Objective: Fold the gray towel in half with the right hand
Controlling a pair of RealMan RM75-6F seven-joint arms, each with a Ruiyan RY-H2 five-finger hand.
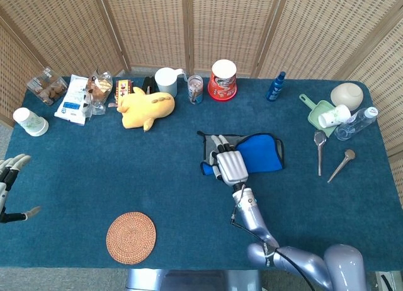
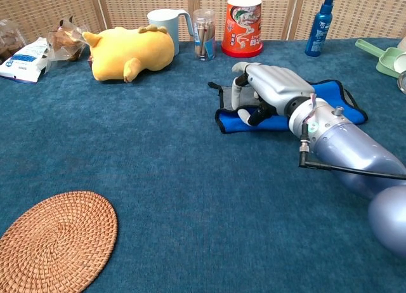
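table (image 1: 94, 171): wearing blue cloth | back edge: snack packets (image 1: 74, 97), yellow plush (image 1: 145, 107), mug (image 1: 167, 80), red cup (image 1: 223, 79), blue bottle (image 1: 276, 85) sitting | middle: towel (image 1: 258, 152) lying | front: woven coaster (image 1: 131, 237) resting | right: spoons (image 1: 320, 149) lying

right hand (image 1: 228, 164) on towel's (image 1: 261, 152) left end

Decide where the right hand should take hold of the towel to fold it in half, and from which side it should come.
Best at the towel's left edge, where the gray face shows beside the blue. The right hand already lies there, reaching in from the near side. The cloth lies partly folded over with its long side running left to right, so that end could probably be lifted and carried over toward the right end.
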